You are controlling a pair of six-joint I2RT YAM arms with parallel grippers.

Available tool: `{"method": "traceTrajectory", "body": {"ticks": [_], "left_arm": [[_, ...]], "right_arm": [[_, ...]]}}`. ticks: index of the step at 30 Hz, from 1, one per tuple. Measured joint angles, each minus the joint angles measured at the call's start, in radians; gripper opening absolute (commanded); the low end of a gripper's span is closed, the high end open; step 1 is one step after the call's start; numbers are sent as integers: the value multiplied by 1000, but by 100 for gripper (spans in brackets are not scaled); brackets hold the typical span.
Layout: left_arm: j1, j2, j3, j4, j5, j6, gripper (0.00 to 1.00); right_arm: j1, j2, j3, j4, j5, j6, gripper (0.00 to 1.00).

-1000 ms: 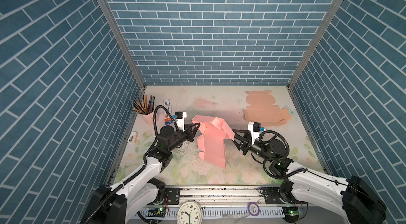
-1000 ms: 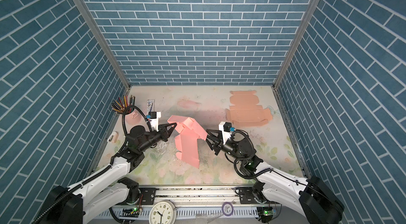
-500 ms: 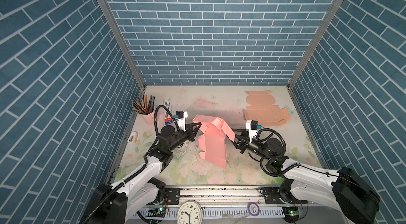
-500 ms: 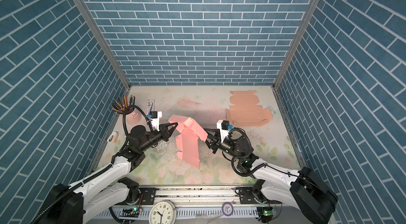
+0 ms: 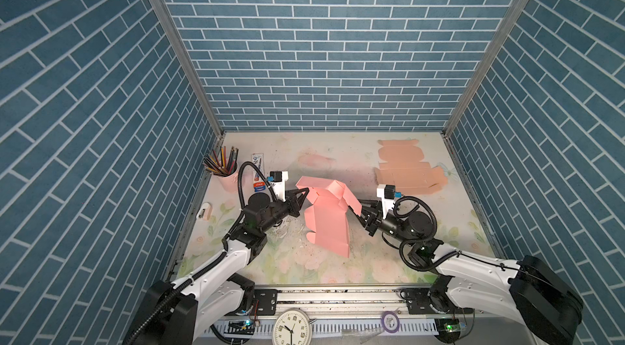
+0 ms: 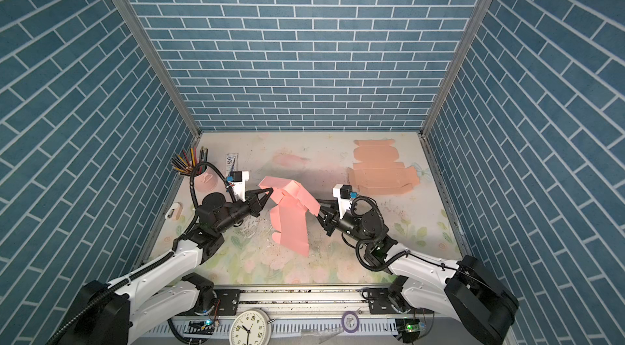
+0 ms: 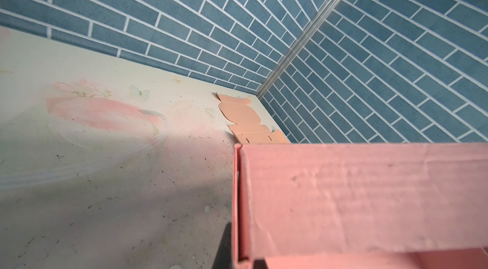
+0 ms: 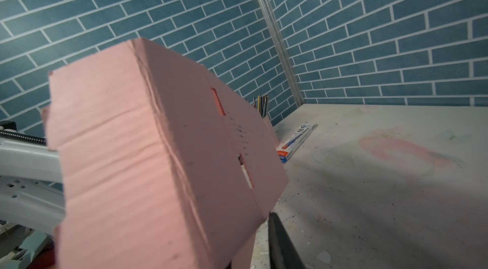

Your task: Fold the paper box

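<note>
Above the tabletop [image 5: 372, 258], near its middle, the pink paper box [image 5: 326, 221] is held half-folded and tilted, with its lower edge clear of the surface. The left pincer [image 5: 303, 192] is closed on the edge of its upper flap. The right pincer [image 5: 360, 214] meets the opposite flap, jaws narrowly parted; I cannot tell whether it clamps the card.

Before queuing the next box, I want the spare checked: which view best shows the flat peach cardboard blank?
A top view: both show the flat peach cardboard blank whole, lying far right on the table. The left wrist view catches only part, behind the pink paper box. The right wrist view shows none.
</note>
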Motion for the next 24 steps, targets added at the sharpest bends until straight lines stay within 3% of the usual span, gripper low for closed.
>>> {"method": "traceTrajectory", "body": {"ticks": [24], "left_arm": [[63, 64, 0, -69, -15, 6, 5]], "right_arm": [[0, -316, -55, -348, 134, -82, 28]]}}
